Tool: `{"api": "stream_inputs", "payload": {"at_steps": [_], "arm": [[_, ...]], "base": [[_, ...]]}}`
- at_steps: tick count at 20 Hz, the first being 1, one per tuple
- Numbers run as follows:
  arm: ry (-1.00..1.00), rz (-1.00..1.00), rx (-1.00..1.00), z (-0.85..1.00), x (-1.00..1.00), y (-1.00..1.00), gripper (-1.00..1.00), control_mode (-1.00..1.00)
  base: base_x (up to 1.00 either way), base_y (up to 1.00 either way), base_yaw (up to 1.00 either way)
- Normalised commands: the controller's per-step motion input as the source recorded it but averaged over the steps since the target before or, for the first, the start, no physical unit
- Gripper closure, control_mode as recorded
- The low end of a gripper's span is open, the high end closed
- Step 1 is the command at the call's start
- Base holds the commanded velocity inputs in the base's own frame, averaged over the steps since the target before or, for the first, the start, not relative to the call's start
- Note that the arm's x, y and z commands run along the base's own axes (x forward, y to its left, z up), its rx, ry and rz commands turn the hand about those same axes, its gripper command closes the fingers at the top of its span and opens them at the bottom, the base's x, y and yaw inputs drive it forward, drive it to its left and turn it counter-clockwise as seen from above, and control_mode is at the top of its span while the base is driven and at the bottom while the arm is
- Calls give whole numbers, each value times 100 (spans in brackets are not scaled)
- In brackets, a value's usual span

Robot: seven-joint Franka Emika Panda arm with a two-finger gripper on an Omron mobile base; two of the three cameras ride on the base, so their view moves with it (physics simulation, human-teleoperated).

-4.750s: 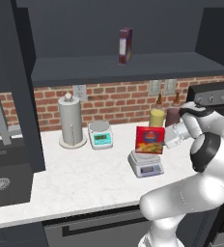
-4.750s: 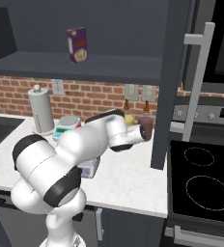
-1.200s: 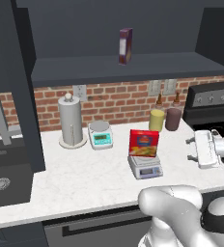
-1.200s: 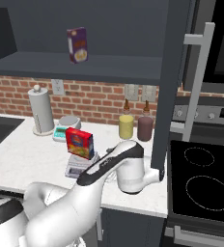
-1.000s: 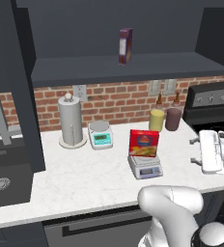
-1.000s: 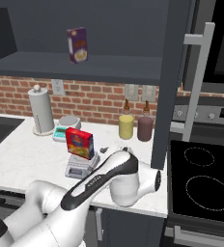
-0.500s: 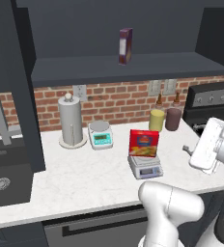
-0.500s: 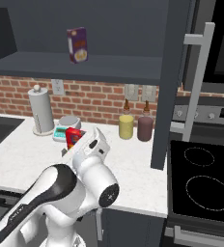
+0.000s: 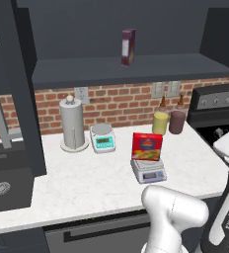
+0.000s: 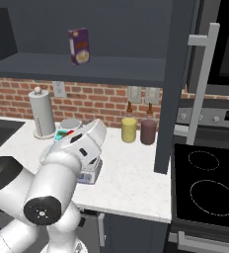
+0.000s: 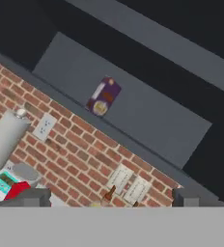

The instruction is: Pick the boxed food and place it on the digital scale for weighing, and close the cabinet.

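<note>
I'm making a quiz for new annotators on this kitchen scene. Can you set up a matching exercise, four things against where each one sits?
Things:
1. boxed food
2. purple box
3. paper towel roll
4. teal-and-white scale

Places:
A. on the open cabinet shelf
B. on the counter, just right of the paper towel roll
C. upright on the digital scale
D. leftmost on the counter, by the brick wall

Pairs: 1-C, 2-A, 3-D, 4-B
</note>
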Motion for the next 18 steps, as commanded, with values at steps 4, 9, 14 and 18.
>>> {"api": "stream_inputs", "payload": {"at_steps": [4, 9, 14, 18], "arm": [[-3, -33, 13, 5, -83, -98, -100, -100], [-12, -25, 17, 0, -99, -75, -100, -100], [-3, -21, 20, 25, -99, -65, -100, -100], [0, -16, 16, 42, -65, -73, -100, -100]], "base": [[0, 0, 0], [0, 0, 0], [0, 0, 0], [0, 0, 0]]}}
